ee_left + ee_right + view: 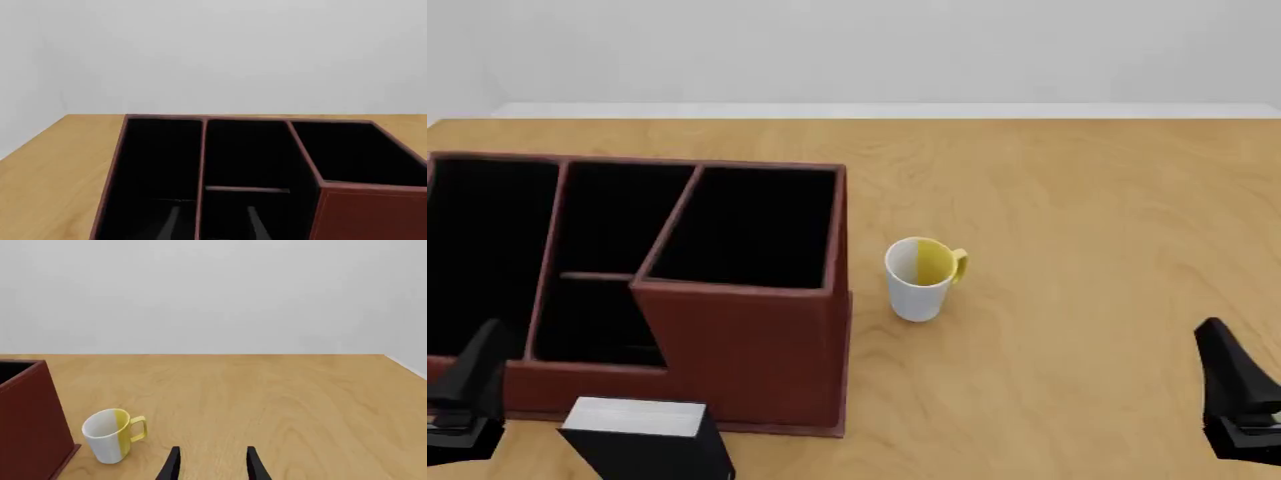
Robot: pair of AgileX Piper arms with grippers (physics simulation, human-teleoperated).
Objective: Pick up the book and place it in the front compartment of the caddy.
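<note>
**Waiting at the near edge, with the book not yet picked up**

Hovering low at the near left of the table [1068, 180], the left gripper [461, 400] is keeping its fingers apart and is holding nothing; in its wrist view the finger tips are showing over the caddy's black inside. I am judging that it is sitting there because the book is nearest to this arm.

The caddy [747, 350] is standing on the left half of the table, with its dividers running away from the arms. The book [647, 440] is standing upright on the table just in front of the caddy's near wall, outside every compartment. Its pale page edge is facing up, its long axis is lying across the view, left to right, and its lower part is cut off by the frame.

The mug [921, 278] is standing upright beside the caddy, apart from it.

The right gripper [212, 465] is resting open and empty at the near right.
</note>
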